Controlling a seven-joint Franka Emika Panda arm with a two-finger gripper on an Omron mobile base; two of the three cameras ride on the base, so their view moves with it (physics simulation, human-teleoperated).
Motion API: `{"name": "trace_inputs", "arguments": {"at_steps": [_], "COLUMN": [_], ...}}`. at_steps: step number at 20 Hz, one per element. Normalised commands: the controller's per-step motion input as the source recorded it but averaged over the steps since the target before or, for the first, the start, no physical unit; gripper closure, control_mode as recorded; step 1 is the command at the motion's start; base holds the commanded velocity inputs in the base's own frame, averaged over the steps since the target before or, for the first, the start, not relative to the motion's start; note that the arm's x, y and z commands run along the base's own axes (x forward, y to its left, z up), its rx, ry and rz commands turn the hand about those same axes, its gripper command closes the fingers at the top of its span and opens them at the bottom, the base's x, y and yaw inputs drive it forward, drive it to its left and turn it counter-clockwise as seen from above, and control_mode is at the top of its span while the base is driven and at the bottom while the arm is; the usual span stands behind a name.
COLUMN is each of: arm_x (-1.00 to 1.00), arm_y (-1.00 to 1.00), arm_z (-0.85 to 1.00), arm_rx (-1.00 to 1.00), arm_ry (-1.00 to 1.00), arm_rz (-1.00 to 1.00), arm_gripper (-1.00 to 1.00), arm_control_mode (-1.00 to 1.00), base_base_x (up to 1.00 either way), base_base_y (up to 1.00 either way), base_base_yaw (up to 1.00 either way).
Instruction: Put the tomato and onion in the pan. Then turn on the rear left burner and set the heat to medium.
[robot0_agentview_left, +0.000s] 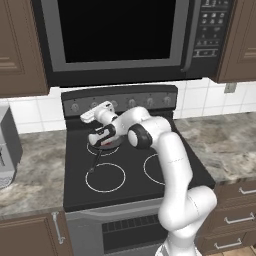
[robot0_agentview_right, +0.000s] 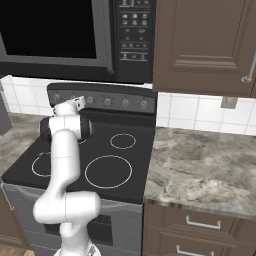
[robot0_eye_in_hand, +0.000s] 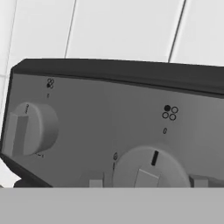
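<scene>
My gripper (robot0_agentview_left: 89, 115) reaches to the stove's back panel (robot0_eye_in_hand: 109, 118), also seen from the right (robot0_agentview_right: 77, 102). In the hand view my gripper (robot0_eye_in_hand: 147, 181) is open around the knob (robot0_eye_in_hand: 146, 168) under the rear-left burner icon, with one fingertip (robot0_eye_in_hand: 96, 183) on each side. The knob's black mark points up and slightly right. The pan (robot0_agentview_left: 113, 144) sits on the rear left burner (robot0_agentview_left: 94, 150), mostly hidden under my forearm, its thin handle (robot0_agentview_left: 94, 163) pointing forward. A sliver of red, likely the tomato (robot0_agentview_left: 99, 145), shows in it. The onion is hidden.
A second knob (robot0_eye_in_hand: 28, 129) sits to the left on the panel. A microwave (robot0_agentview_left: 115, 35) hangs low over the stove. The front left ring (robot0_agentview_left: 105, 177) and the larger right rings (robot0_agentview_right: 108, 171) are bare. A grey appliance (robot0_agentview_left: 6, 150) stands on the left counter.
</scene>
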Motion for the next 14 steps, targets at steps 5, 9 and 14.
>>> {"name": "trace_inputs", "arguments": {"at_steps": [5, 9, 14], "arm_x": [0.16, 0.01, 0.00], "arm_y": [-0.10, -0.30, -0.38], "arm_z": [-0.40, -0.37, -0.31], "arm_rx": [-0.67, -0.64, -0.67], "arm_ry": [0.10, 0.05, 0.11], "arm_rz": [0.00, 0.00, 0.00], "arm_gripper": [1.00, 1.00, 1.00], "arm_control_mode": [-1.00, -1.00, -1.00], "base_base_x": [0.00, 0.00, 0.00], "base_base_y": [0.00, 0.00, 0.00], "base_base_yaw": [0.00, 0.00, 0.00]}}
